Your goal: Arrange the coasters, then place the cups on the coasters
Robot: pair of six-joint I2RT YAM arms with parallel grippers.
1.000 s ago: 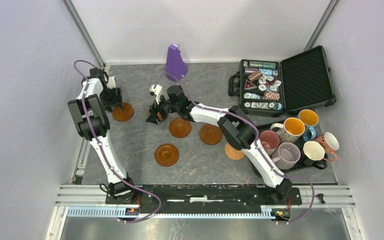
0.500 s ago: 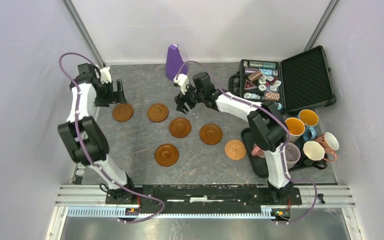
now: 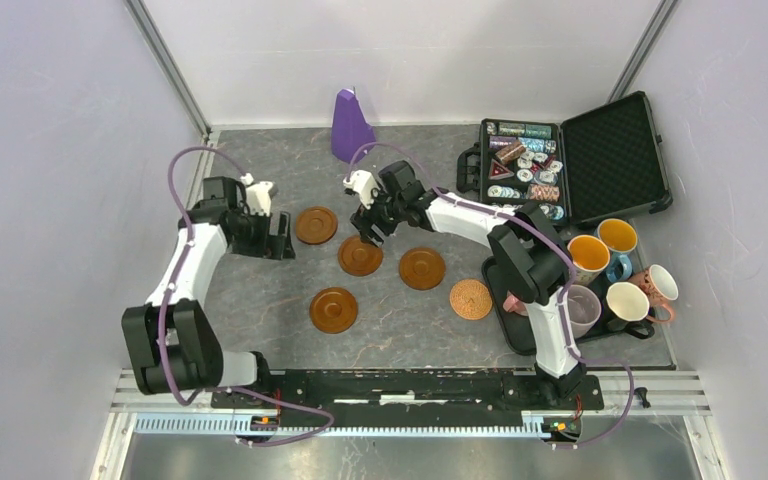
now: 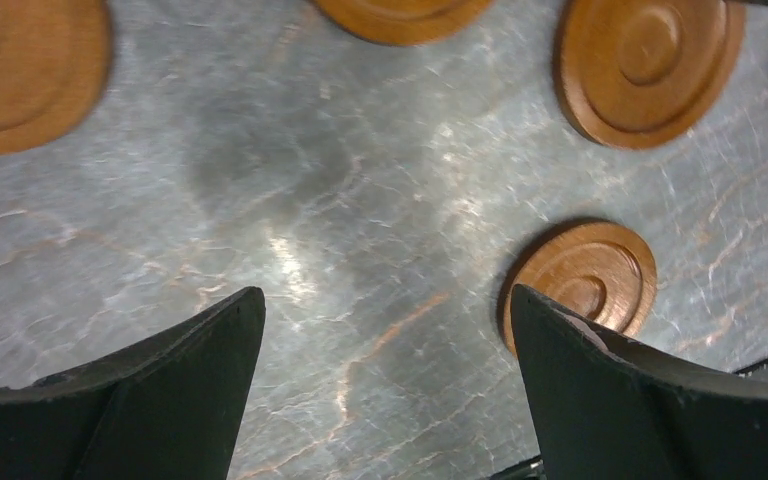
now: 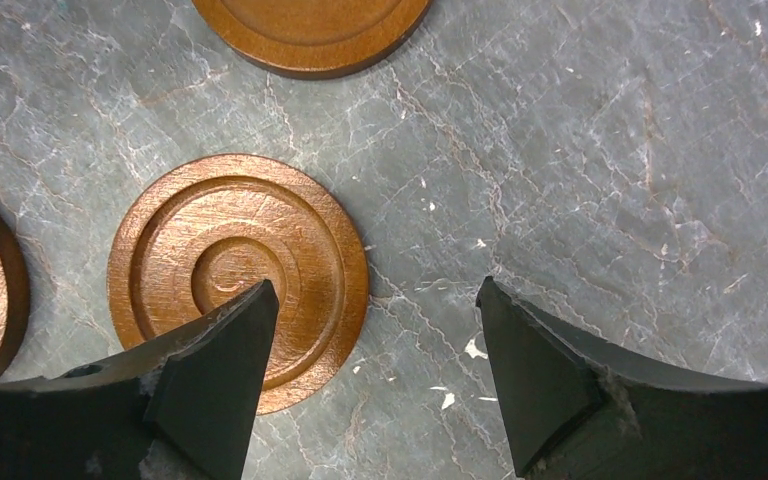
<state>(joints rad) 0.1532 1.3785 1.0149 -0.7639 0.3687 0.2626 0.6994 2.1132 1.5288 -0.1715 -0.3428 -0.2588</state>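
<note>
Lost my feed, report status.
Left fingers, right fingers open, empty. Coasters spread on table, bare. Cups grouped right. Nothing blocking.

The counter (image 3: pixel 260 295) is grey, marbled with pale and rusty veins, and the coasters (image 3: pixel 333 310) on it are glossy reddish brown with ringed centres, save one patterned coaster (image 3: pixel 470 299) in lighter orange-brown with a fine lattice. The cups (image 3: pixel 575 310) are white with orange inside, blue with yellow inside, pink, lilac, and dark with cream inside. The cone (image 3: pixel 351 125) is purple, the case (image 3: pixel 615 150) black with many-coloured chips (image 3: pixel 523 180), the arms (image 3: pixel 195 265) white and black with purple cables, the jaws black.
</note>
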